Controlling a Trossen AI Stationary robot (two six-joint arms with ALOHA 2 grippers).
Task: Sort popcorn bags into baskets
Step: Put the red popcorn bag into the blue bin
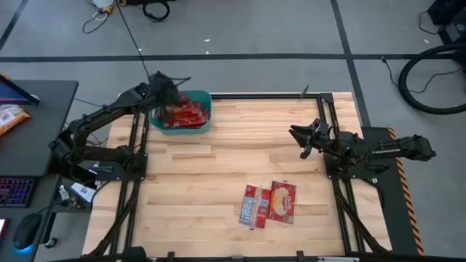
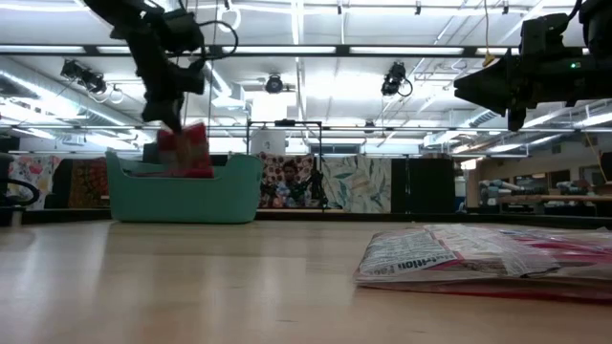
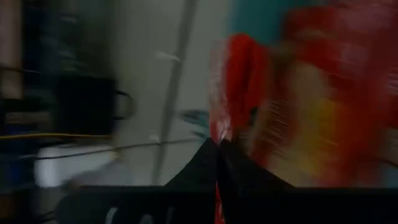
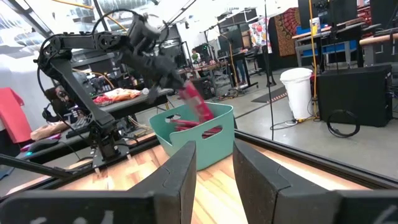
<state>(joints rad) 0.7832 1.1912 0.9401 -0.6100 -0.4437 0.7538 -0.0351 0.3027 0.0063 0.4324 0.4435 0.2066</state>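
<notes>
The teal basket [image 1: 206, 124] stands near the table's far left corner with several red popcorn bags inside. My left gripper [image 1: 167, 94] hangs over it, shut on one red popcorn bag [image 2: 188, 150]. Two more popcorn bags [image 1: 283, 201] lie flat side by side on the wood near the table's near edge, and the low view shows them close by [image 2: 478, 253]. My right gripper [image 1: 299, 142] is open and hovers above the table's right half, holding nothing. My left gripper pinches the popcorn bag by its upper edge [image 3: 222, 134] between the two shut fingers, coming from above. The bag hangs tilted below the fingers [image 4: 196, 102], and its lower end reaches down among the bags in the basket [image 4: 186, 140].
A black metal frame [image 1: 320, 116] runs around the wooden table. A dark desk with a keyboard and an orange packet [image 1: 11, 120] stands off the left side. Bare wood spans the middle of the table between the basket and the two lying bags.
</notes>
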